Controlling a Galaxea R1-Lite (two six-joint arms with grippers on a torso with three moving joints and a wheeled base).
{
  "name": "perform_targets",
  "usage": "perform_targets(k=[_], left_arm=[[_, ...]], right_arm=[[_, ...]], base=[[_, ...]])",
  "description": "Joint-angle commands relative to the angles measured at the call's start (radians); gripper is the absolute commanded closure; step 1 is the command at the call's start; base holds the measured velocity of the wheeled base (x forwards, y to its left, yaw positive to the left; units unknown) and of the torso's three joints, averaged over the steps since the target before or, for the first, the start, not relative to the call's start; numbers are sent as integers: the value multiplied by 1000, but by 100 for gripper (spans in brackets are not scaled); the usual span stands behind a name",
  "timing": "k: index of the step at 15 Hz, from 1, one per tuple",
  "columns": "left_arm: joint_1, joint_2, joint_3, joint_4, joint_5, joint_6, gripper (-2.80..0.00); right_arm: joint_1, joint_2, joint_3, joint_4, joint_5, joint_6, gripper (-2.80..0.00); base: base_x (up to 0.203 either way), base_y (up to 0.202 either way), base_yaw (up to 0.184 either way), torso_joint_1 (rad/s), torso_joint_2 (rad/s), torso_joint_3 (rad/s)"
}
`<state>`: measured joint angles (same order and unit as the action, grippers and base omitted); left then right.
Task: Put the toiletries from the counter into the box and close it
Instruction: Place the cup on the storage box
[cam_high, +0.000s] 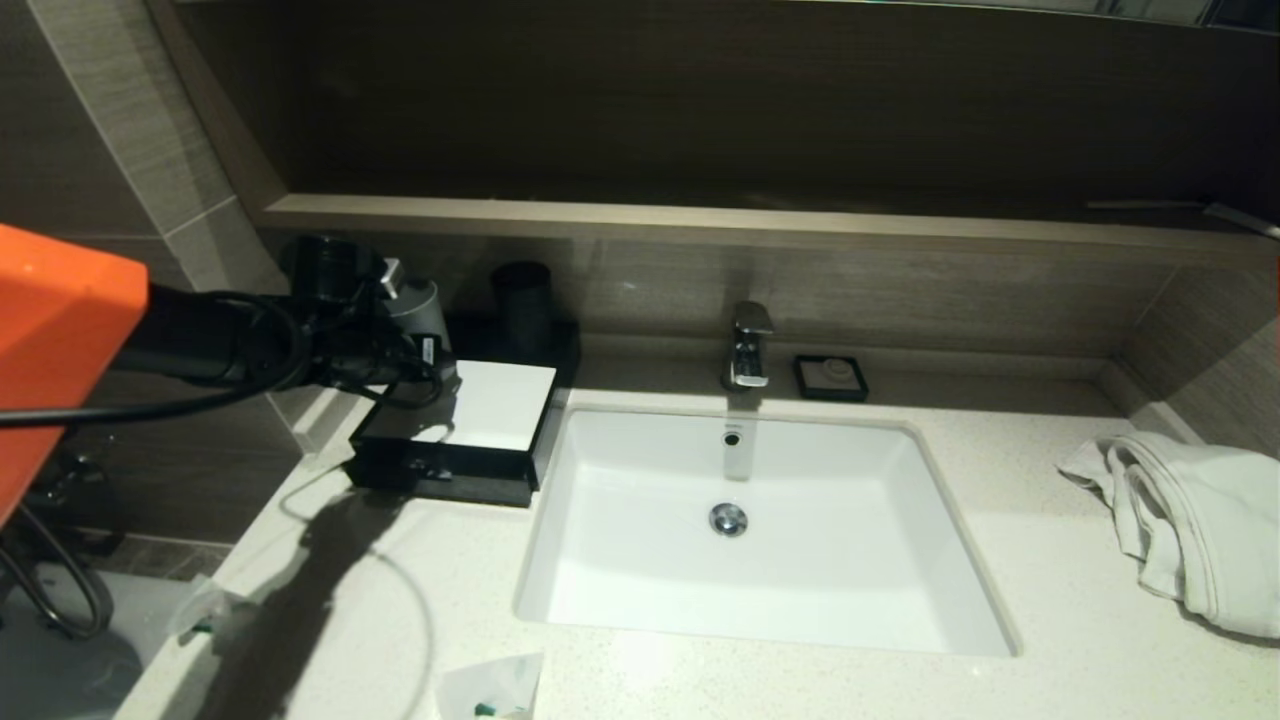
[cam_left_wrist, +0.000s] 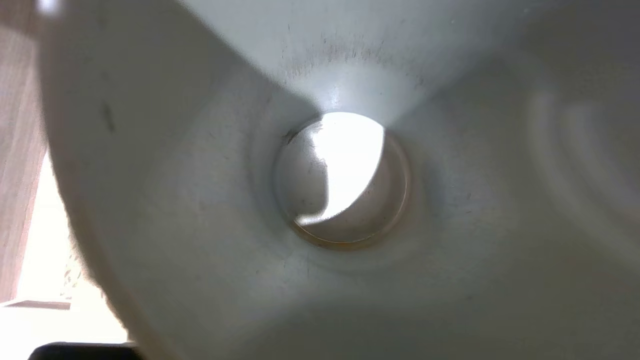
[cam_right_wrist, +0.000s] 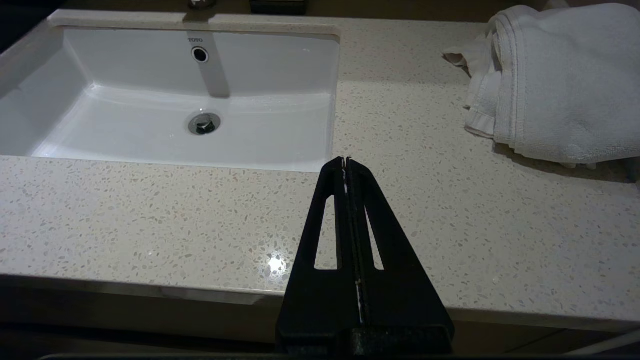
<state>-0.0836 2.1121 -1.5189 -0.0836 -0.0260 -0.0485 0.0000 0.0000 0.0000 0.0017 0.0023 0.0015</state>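
My left gripper (cam_high: 398, 348) hangs over the back left of the box (cam_high: 497, 405), a low black box with a white top panel, and grips a grey cup (cam_high: 420, 306) tilted a little, mouth up. The cup's pale inside (cam_left_wrist: 345, 180) fills the left wrist view and hides the fingers. Two crinkly sachets of toiletries lie on the counter (cam_high: 700, 680): one (cam_high: 493, 688) at the front edge, one (cam_high: 205, 618) at the front left corner. My right gripper (cam_right_wrist: 345, 161) is shut and empty, over the counter's (cam_right_wrist: 200, 215) front edge, right of the sink (cam_right_wrist: 300, 90).
The white sink (cam_high: 850, 590) takes up the counter's middle, with a chrome tap (cam_high: 750, 345) behind it. A black soap dish (cam_high: 830, 377) sits right of the tap. A dark cup (cam_high: 525, 305) stands behind the box. A white towel (cam_high: 1190, 520) is heaped at the right.
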Motion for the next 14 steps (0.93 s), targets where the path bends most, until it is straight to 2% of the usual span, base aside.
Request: perform_targets(k=[1, 14], left_arm=[[-6, 18, -12, 0, 0, -1, 0], [-10, 84, -138, 35, 7, -1, 0]], right_arm=[[0, 0, 0, 0, 1, 0, 0], [0, 0, 0, 0, 1, 0, 0]], base=[[0, 0, 0, 0, 0, 0], [0, 0, 0, 0, 0, 0]])
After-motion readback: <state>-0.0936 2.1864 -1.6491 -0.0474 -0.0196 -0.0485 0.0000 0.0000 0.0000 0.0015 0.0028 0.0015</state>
